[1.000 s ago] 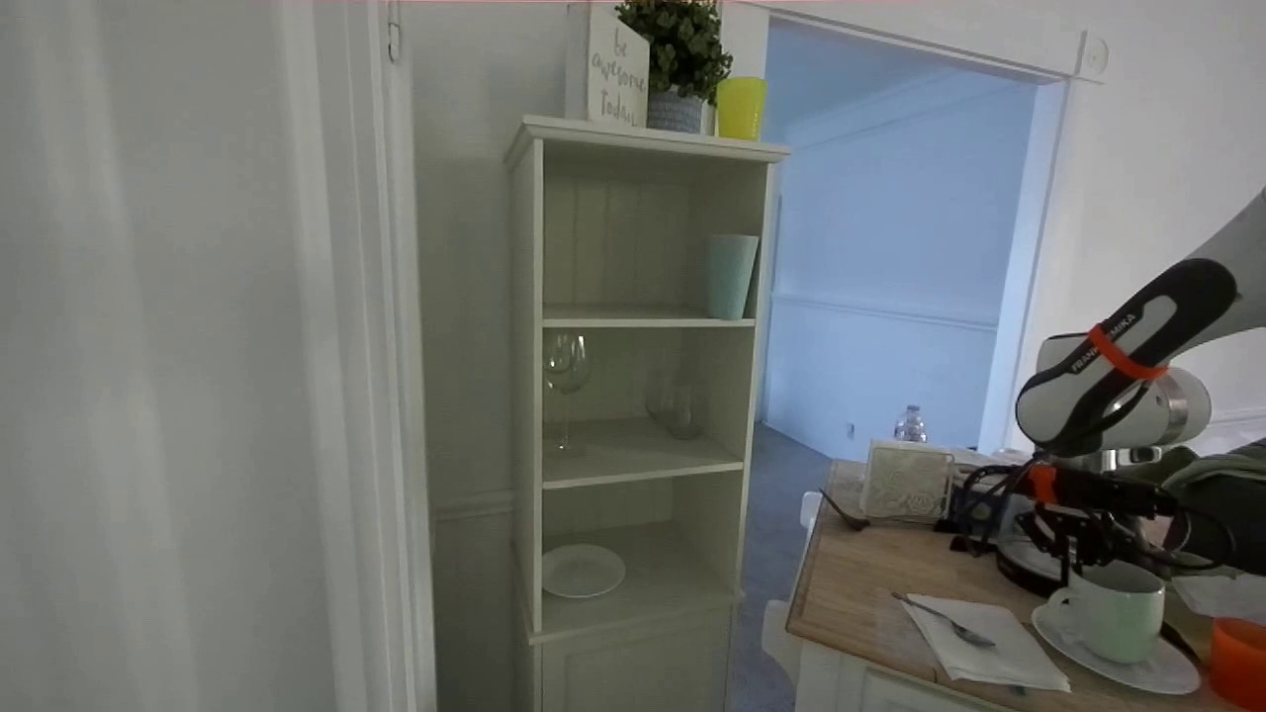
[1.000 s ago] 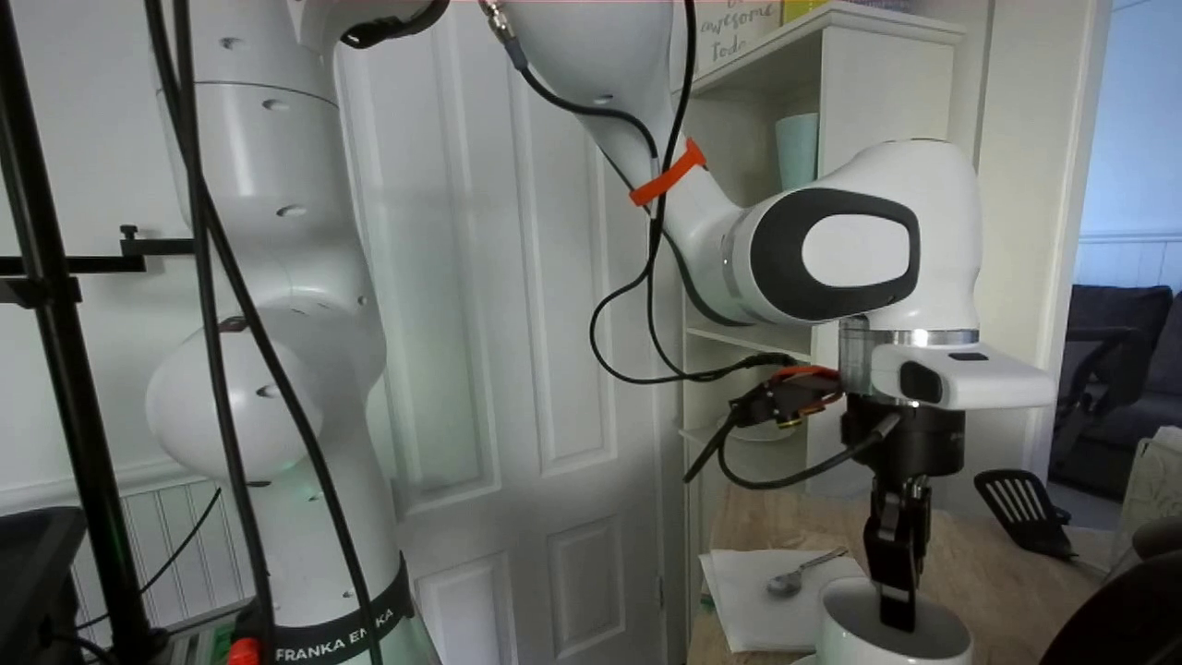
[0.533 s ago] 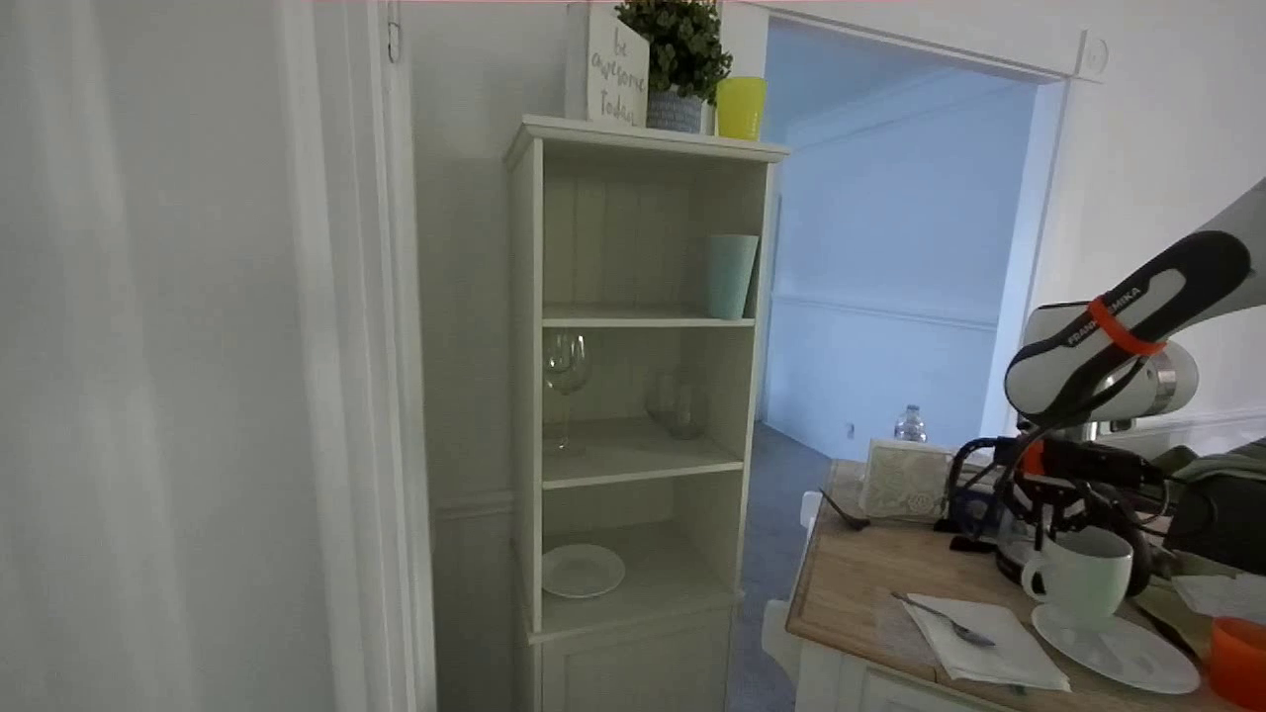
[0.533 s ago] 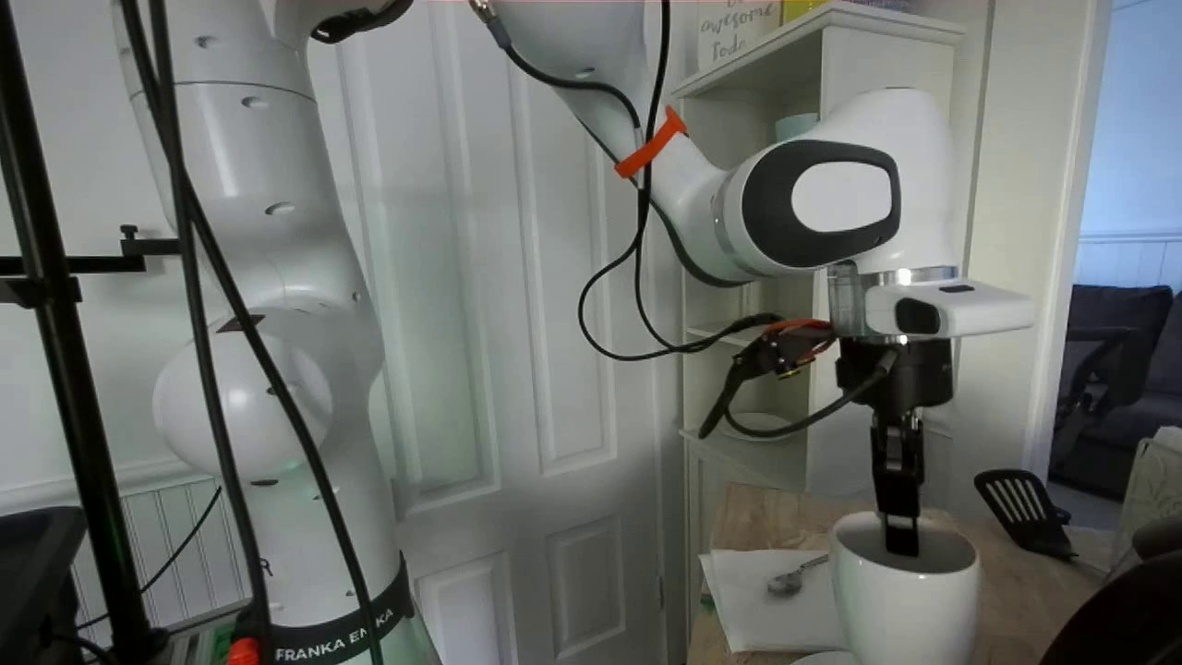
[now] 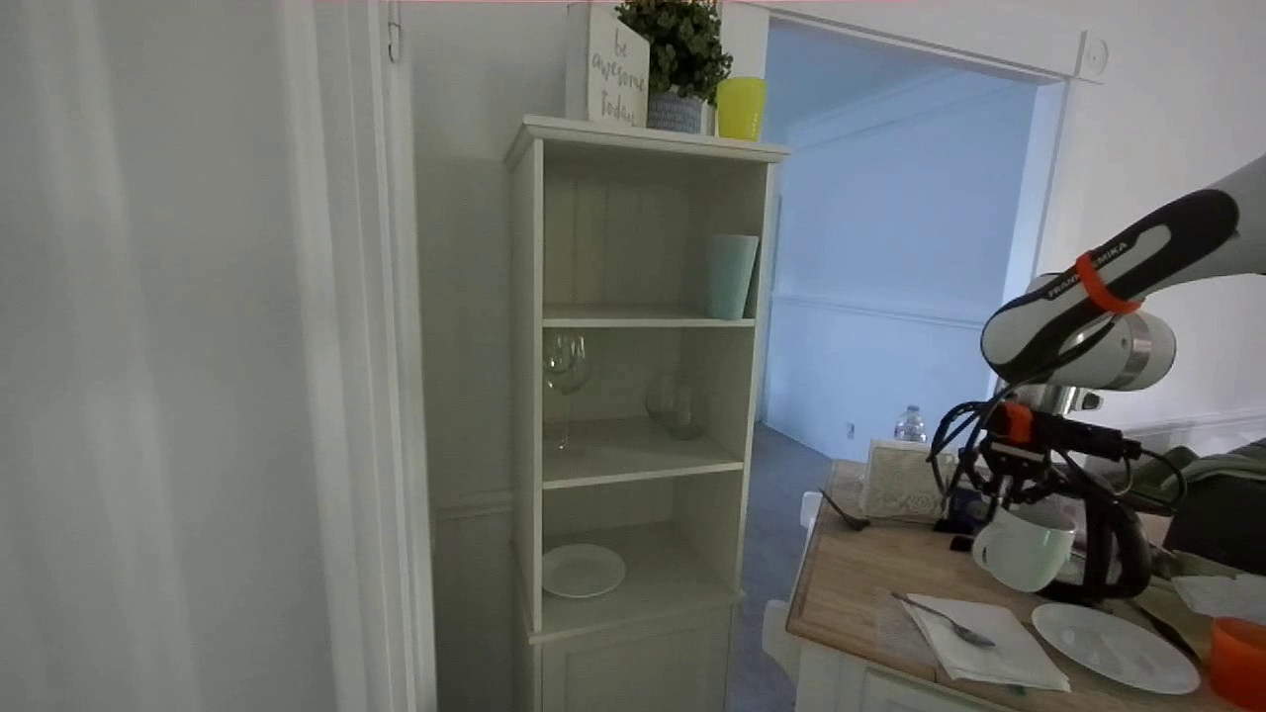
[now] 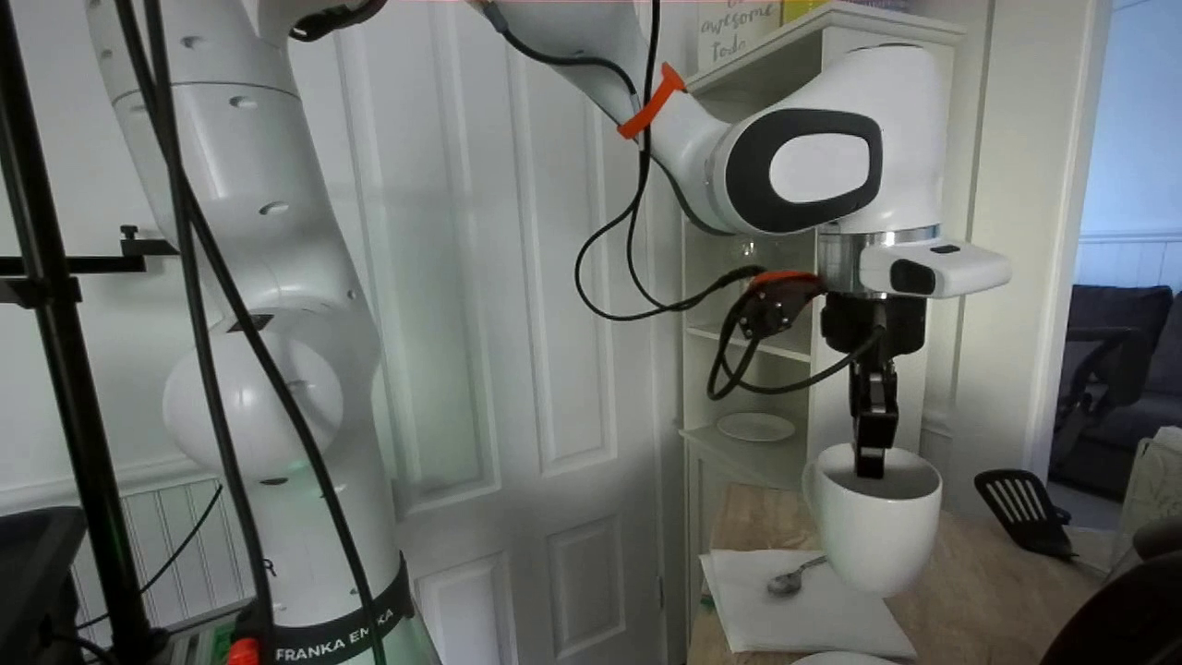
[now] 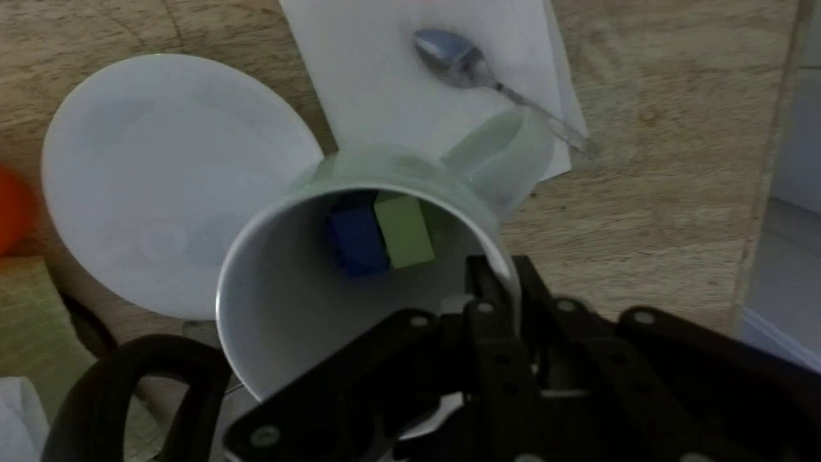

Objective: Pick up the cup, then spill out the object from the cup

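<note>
The white cup (image 5: 1037, 552) hangs in the air above the wooden table, mouth up and leaning slightly. It also shows in an exterior view (image 6: 882, 536) and in the wrist view (image 7: 288, 321). My gripper (image 7: 502, 268) is shut on its rim, one finger inside and one outside. The gripper also shows in both exterior views (image 5: 1005, 491) (image 6: 870, 462). The cup's handle (image 7: 513, 154) is close beside the fingers. Inside lie a blue block (image 7: 359, 242) and a yellow-green block (image 7: 405, 232), seen only in the wrist view.
The white saucer (image 5: 1116, 649) lies on the table beside a napkin (image 5: 989, 643) with a spoon (image 5: 954, 625). An orange cup (image 5: 1238, 661) stands at the right edge. A black-handled kettle (image 5: 1108, 554) is close to the cup. A slotted spatula (image 6: 1020, 508) lies on the table.
The gripper has lifted the cup up off the saucer, leaving the saucer bare. The cup has moved away from the saucer, toward the far side in an exterior view, and now leans slightly.
</note>
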Robot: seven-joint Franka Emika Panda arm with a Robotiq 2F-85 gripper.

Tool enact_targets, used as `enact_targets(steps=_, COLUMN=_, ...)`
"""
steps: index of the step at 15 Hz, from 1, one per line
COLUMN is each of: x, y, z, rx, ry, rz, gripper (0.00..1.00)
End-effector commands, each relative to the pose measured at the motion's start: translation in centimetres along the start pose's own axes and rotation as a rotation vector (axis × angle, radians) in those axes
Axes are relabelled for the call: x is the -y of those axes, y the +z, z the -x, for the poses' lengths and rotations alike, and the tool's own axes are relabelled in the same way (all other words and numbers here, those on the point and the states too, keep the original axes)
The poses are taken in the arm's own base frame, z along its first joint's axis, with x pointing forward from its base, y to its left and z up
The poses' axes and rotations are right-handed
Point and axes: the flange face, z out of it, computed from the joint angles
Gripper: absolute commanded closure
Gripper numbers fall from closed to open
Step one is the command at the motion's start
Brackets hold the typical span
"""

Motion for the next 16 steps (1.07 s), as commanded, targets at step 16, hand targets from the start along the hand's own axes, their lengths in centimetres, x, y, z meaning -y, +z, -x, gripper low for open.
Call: enact_targets(steps=16, x=-8.4, y=1.8, z=-5.1, rx=0.689, ry=0.182, rz=-0.553, gripper=0.97)
